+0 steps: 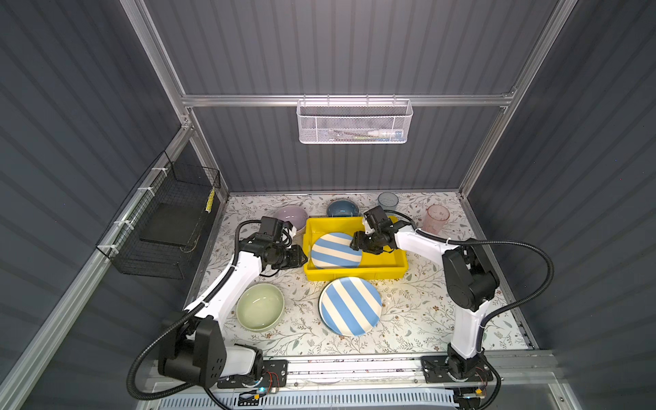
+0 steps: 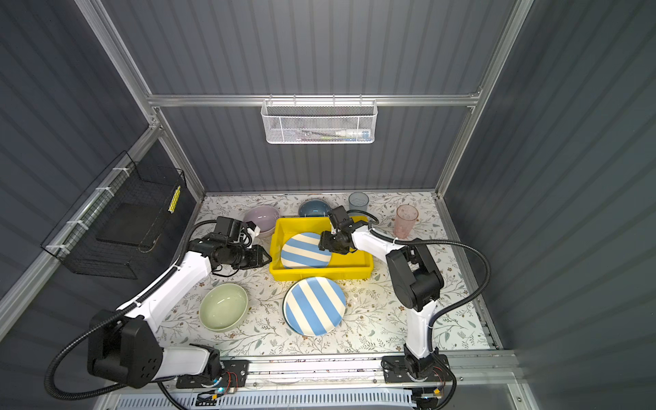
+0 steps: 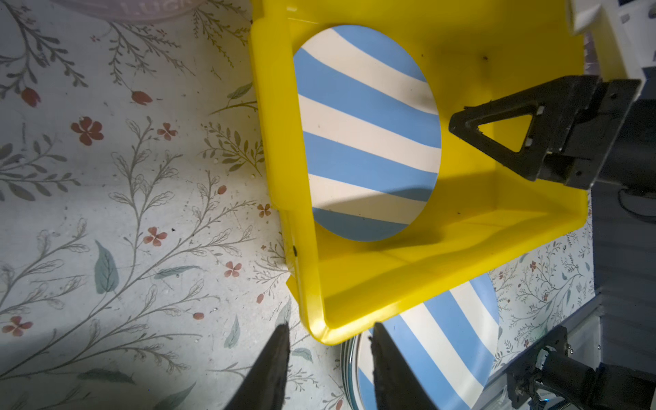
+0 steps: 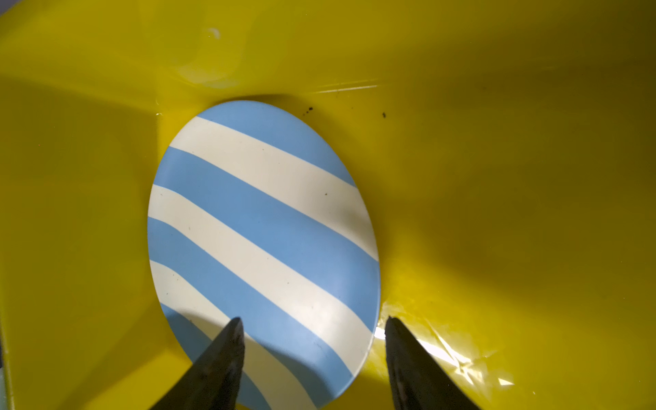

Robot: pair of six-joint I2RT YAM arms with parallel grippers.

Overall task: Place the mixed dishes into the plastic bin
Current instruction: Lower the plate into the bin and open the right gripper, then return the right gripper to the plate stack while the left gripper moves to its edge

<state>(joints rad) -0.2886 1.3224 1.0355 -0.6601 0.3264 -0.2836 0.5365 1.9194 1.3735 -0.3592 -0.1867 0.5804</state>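
The yellow plastic bin [image 1: 355, 274] [image 2: 321, 273] sits mid-table with one blue-white striped plate [image 1: 333, 252] [image 4: 262, 227] lying flat inside. My right gripper [image 1: 356, 244] [image 4: 312, 319] hangs open just above that plate's right edge and holds nothing. Outside the bin's left wall near its front corner, my left gripper [image 1: 302, 258] [image 3: 330, 324] is open and grips nothing. A second striped plate [image 1: 349, 306] [image 3: 443, 340] tops a stack in front of the bin. On the table are a pale green bowl [image 1: 260, 307], lilac bowl [image 1: 291, 214], blue bowl [image 1: 341, 208], blue tumbler [image 1: 387, 201] and pink tumbler [image 1: 436, 218].
A white mesh basket [image 1: 355, 122] hangs on the back wall and a black wire basket [image 1: 167, 227] on the left wall. The table wears a floral cover [image 1: 419, 319]. The right arm's finger [image 3: 497, 131] shows over the bin in the left wrist view.
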